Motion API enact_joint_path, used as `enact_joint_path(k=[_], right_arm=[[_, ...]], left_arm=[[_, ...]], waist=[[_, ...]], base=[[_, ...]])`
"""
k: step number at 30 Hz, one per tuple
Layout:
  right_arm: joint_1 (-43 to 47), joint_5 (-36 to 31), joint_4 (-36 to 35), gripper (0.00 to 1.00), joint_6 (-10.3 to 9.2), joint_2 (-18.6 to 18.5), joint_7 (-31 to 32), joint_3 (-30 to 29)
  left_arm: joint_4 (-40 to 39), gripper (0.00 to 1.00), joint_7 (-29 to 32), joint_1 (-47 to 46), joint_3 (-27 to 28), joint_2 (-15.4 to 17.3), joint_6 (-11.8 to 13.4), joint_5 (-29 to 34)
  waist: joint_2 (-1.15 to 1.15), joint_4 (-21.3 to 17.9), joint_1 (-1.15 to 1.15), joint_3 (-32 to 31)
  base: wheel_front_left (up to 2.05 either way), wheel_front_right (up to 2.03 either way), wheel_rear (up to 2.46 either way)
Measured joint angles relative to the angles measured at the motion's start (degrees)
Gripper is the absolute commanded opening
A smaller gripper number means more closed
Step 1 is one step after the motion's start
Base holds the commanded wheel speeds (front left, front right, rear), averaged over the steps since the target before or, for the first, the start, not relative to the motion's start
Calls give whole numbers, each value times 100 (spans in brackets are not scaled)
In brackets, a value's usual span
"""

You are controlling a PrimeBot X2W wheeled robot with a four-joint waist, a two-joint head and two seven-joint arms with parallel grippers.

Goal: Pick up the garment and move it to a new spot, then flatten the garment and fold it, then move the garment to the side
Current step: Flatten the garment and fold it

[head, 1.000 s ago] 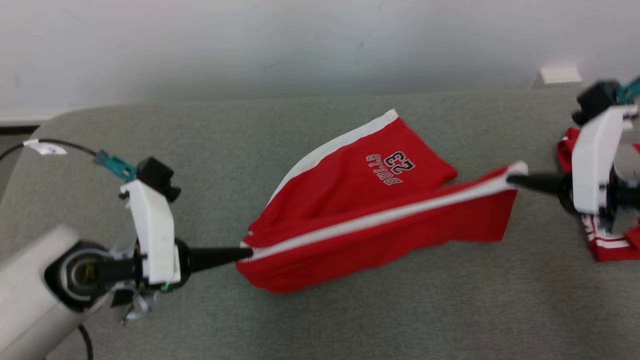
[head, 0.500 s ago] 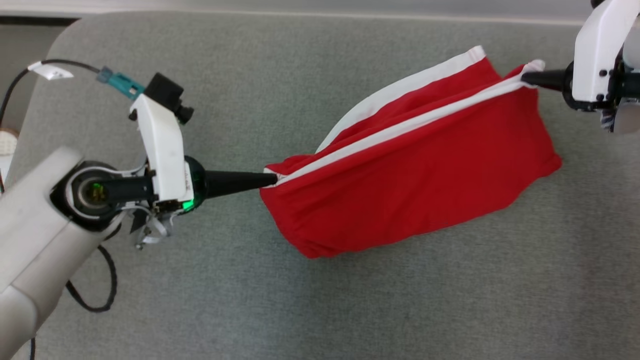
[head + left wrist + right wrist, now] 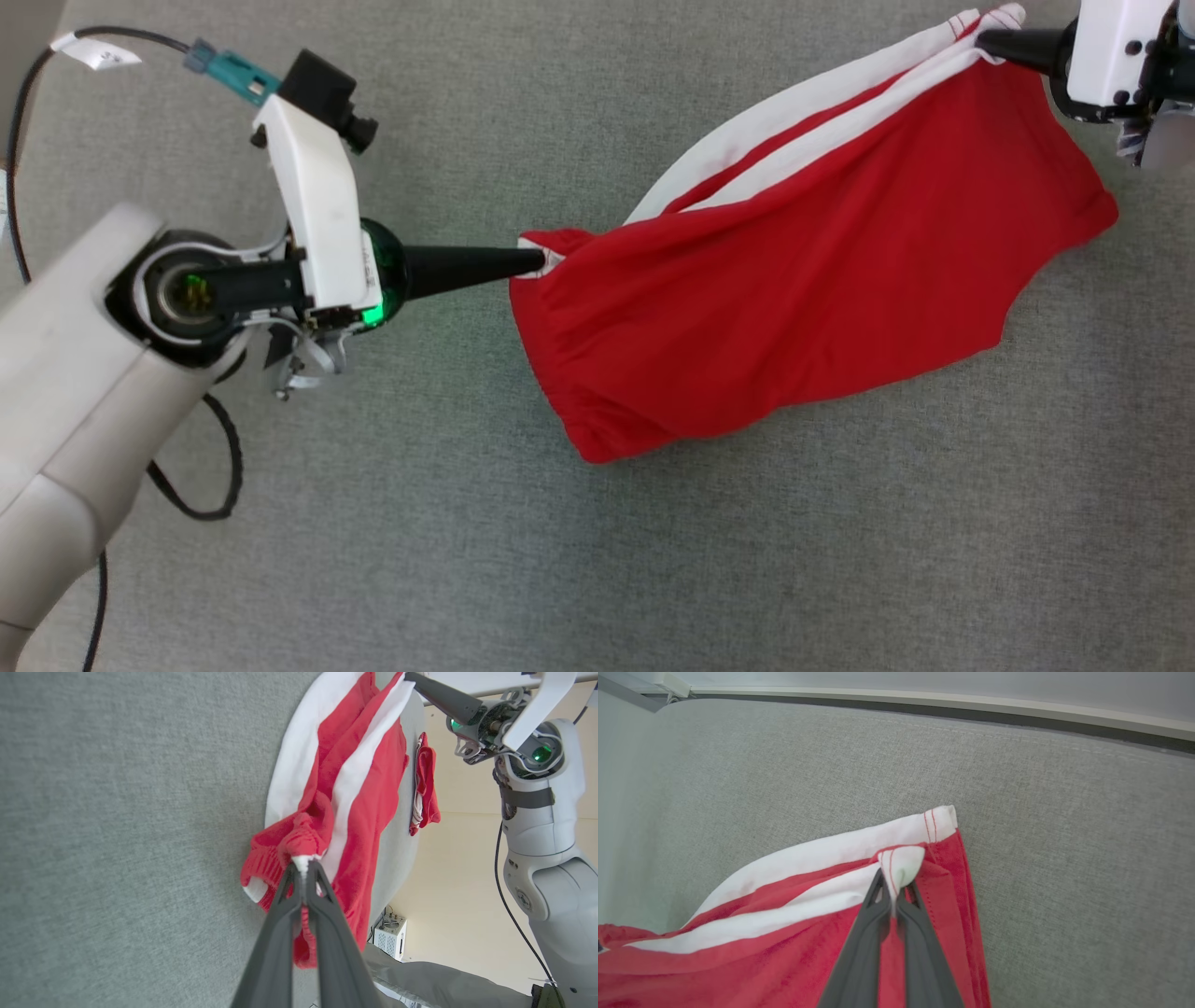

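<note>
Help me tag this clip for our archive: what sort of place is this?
Probably a robotics lab or test room: a grey fabric-covered table, red shorts held between the left gripper and right gripper, a second red garment at the table's edge, and a white equipment box beyond it.

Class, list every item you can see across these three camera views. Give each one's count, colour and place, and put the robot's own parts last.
garment: one, red with white stripes, stretched over the table between both tools
second garment: one, red and white, at the table's edge
table: one, grey fabric-like top, beneath everything
box: one, white, low down beyond the table
cable: one, black, looping beside the left forearm
left forearm: one, pale grey, lower left of the head view
left tool: one, dark, shut on the garment's gathered end
right tool: one, dark, shut on a white-striped corner
</note>
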Motion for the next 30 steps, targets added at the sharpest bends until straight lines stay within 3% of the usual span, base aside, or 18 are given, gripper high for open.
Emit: enact_joint_path(k=[18,19,20,21,22,23,30], right_arm=[[-216,-154,694,0,0,281,-367,-111],[-221,-156,705,26,0,294,-377,-112],[-221,-155,713,33,0,310,-400,-125],[-221,-137,712,47,0,335,-387,-143],[-220,-133,714,100,0,359,-354,-148],[-219,-134,720,100,0,374,-333,-138],[-172,-134,652,100,0,388,-315,-124]], left_arm=[[409,0,85,-307,-8,-43,10,267],[423,0,85,-309,-9,-46,10,274],[435,0,82,-310,-11,-54,10,282],[441,40,77,-314,-23,-63,9,310],[449,94,70,-315,-33,-73,9,332],[460,100,64,-315,-41,-85,8,341],[532,100,59,-313,-55,-89,-27,404]], waist=[[0,15,-1,227],[0,14,0,231],[0,15,-1,234],[0,16,-1,236],[0,16,-1,233],[0,12,0,227],[0,-44,-1,142]], base=[[0,0,0],[0,0,0],[0,0,0],[0,0,0],[0,0,0],[0,0,0],[0,0,0]])
